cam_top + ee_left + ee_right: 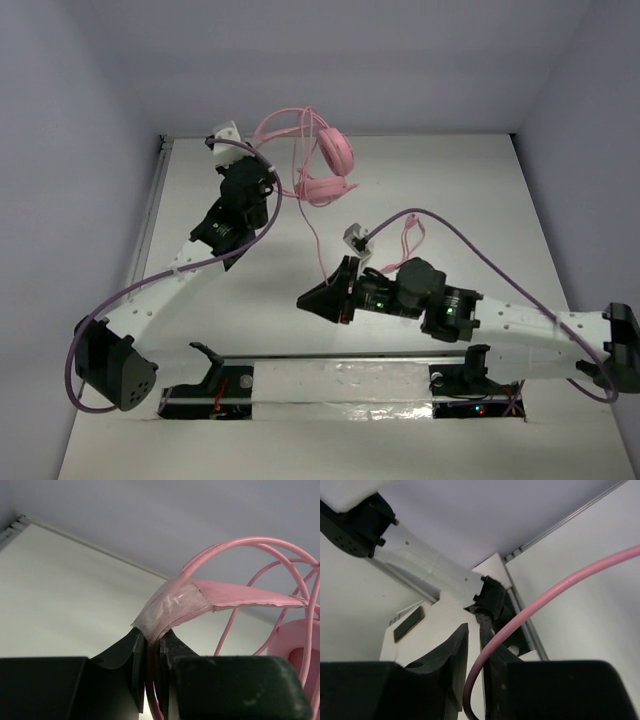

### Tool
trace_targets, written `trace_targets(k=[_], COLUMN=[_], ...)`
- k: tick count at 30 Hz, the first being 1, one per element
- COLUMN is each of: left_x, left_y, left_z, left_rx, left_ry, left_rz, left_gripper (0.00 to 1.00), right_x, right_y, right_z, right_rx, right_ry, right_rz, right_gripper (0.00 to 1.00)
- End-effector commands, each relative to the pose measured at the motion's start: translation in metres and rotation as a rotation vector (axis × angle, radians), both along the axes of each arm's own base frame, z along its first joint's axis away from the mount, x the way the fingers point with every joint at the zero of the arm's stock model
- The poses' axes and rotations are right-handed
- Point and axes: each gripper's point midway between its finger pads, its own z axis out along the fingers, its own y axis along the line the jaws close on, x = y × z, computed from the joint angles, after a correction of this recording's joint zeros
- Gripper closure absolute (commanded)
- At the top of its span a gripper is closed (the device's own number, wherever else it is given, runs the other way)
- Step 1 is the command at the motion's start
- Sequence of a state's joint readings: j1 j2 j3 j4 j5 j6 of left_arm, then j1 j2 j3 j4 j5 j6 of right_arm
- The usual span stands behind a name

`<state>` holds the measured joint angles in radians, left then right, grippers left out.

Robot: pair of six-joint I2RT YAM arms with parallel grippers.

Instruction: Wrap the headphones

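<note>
The pink headphones (325, 165) hang lifted at the back of the table, earcups to the right. My left gripper (272, 183) is shut on the taped part of the headband (172, 605), and one earcup (295, 645) shows at the right edge of the left wrist view. The thin pink cord (310, 235) runs down from the headphones to my right gripper (304, 300), which points left over the middle of the table. In the right wrist view the cord (545, 597) passes between the nearly closed jaws of that gripper (474, 635), which are shut on it.
Thick purple robot cables (470, 245) loop along both arms. A metal rail (150, 215) runs down the table's left edge, with walls close behind and on both sides. The arm bases and a taped strip (340, 380) lie at the near edge. The left arm (425, 565) shows in the right wrist view.
</note>
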<state>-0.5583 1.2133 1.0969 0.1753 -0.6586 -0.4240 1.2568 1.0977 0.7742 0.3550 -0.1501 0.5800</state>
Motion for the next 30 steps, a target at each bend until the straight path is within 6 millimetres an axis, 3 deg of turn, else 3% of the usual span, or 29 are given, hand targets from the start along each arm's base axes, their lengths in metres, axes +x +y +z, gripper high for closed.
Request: trace_targets(k=[1,3,4,9,11,15,21,27,30], left_x=[-0.013,-0.019,-0.02,-0.034,-0.039,-0.049,-0.066,-0.092,-0.099], left_y=[0.006,-0.004,-0.003,-0.021,-0.025,-0.043,-0.069,-0.092,-0.098], left_z=[0.063,0.056,0.055,0.037,0.035,0.034,0.026,0.026,0.026], left_rx=[0.0,0.034,0.054,0.137,0.171,0.211,0.321,0.404,0.409], left_ry=[-0.156,-0.138,-0.129,-0.068,-0.062,-0.047,-0.017,-0.016,-0.011], left_rz=[0.068,0.045,0.048,-0.037,-0.073,-0.202,-0.435,-0.666,-0.727], left_gripper=[1.0,1.0,1.0,1.0,1.0,1.0,1.0,1.0,1.0], right_x=[0.03,0.039,0.054,0.088,0.11,0.139,0.153,0.16,0.164], right_y=[-0.031,-0.042,-0.052,-0.082,-0.097,-0.103,-0.104,-0.105,-0.114], right_z=[0.035,0.058,0.056,0.091,0.095,0.093,0.103,0.09,0.087], right_rx=[-0.041,-0.013,-0.046,-0.069,-0.098,-0.161,-0.224,-0.302,-0.341], right_ry=[-0.068,-0.087,-0.096,-0.163,-0.188,-0.229,-0.338,-0.379,-0.389], right_rz=[-0.208,-0.275,-0.358,-0.523,-0.601,-0.629,-0.601,-0.583,-0.621], right_gripper=[0.8,0.8,0.8,0.8,0.8,0.8,0.8,0.85,0.85])
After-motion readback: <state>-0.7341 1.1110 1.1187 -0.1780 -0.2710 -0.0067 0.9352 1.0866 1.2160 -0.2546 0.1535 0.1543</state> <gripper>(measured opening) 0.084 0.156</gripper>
